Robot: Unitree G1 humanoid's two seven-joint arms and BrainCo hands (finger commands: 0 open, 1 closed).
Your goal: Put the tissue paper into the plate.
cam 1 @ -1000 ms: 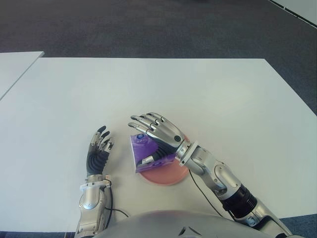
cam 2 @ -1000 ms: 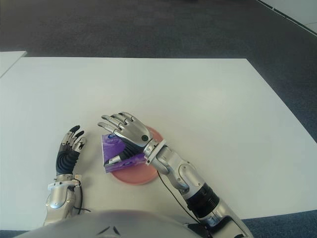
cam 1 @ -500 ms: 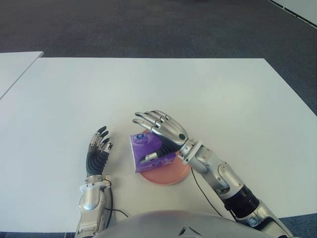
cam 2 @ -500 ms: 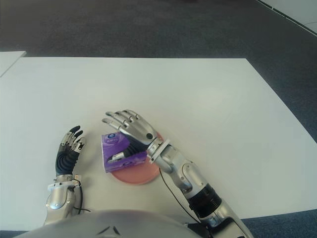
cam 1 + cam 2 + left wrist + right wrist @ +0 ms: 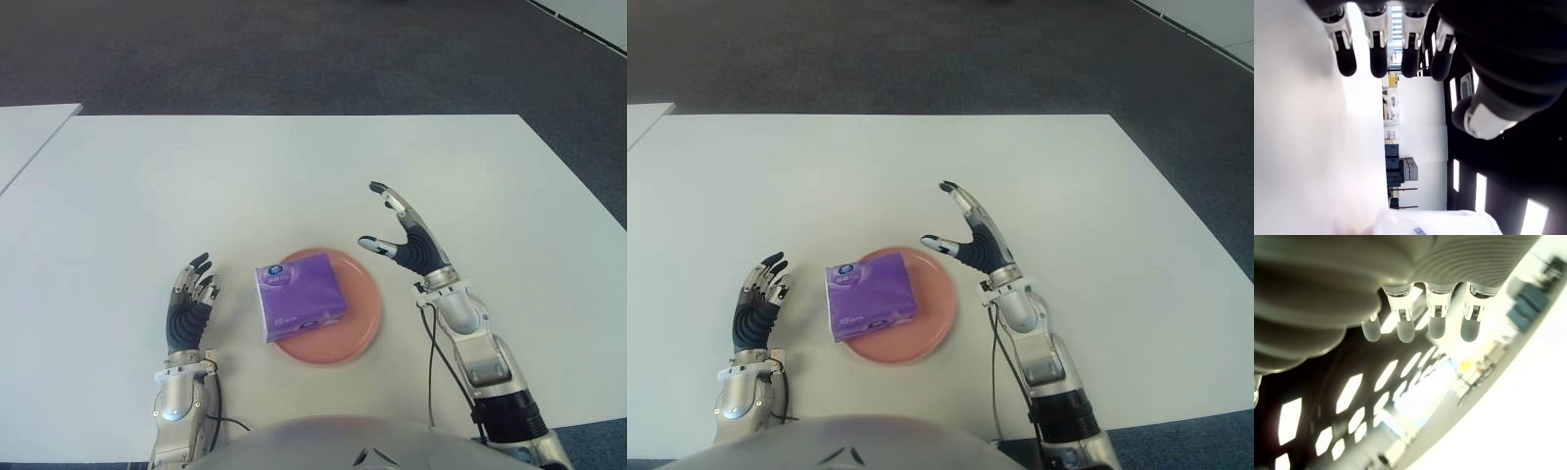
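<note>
A purple tissue pack (image 5: 300, 298) lies on the pink plate (image 5: 361, 311), covering its left part and overhanging the left rim a little. My right hand (image 5: 400, 233) is to the right of the plate, raised off the table, fingers spread and holding nothing. In its own wrist view the straight fingertips (image 5: 1436, 327) point away with nothing between them. My left hand (image 5: 189, 304) shows to the left of the pack, fingers relaxed and empty. The left wrist view shows its fingers (image 5: 1379, 58) extended along the white table.
The white table (image 5: 294, 176) stretches wide around the plate. A second white table edge (image 5: 29, 137) shows at the far left. Dark carpet (image 5: 294, 49) lies beyond the far edge.
My right hand let go of the tissue pack and drew back to the right of the plate. The pack now lies flat on the plate. The left hand hardly moved.
</note>
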